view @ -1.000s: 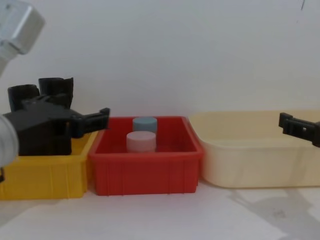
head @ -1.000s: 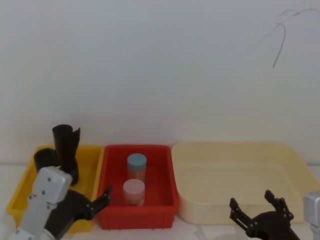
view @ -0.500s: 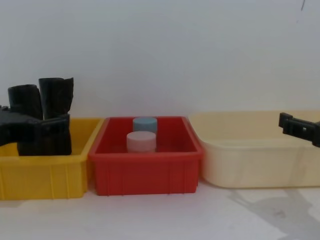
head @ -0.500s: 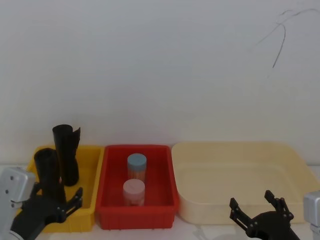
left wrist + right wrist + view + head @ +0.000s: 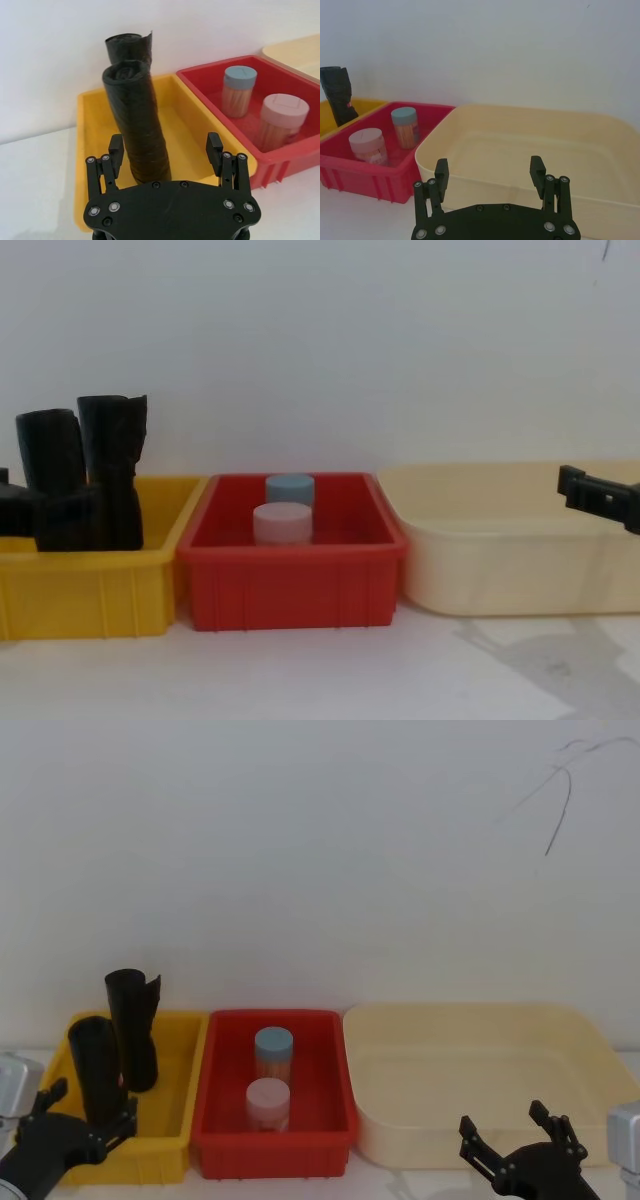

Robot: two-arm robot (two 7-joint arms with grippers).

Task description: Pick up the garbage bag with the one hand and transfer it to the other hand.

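While the garbage bag (image 5: 135, 125) stands upright and unlifted in the yellow tray (image 5: 90, 150), the task is, in my judgement, barely begun: no pickup and no transfer is made. At far left the left gripper (image 5: 165, 145) sits low at the tray's near end with its jaws spread, one on each side of the roll's lower part and not clamped on it. Whether either touches the plastic I cannot tell. Just behind the bag stands a taller roll (image 5: 133, 1020) with a ragged top. Next along, the red tray (image 5: 300, 1155) holds two capped jars (image 5: 268, 1100). Farther right lies the cream tray (image 5: 590, 1050), and before its near edge, low over the desk (image 5: 300, 670), the right gripper (image 5: 489, 167) hovers with jaws released and empty. Left to do: close, lift, carry across, hand over.
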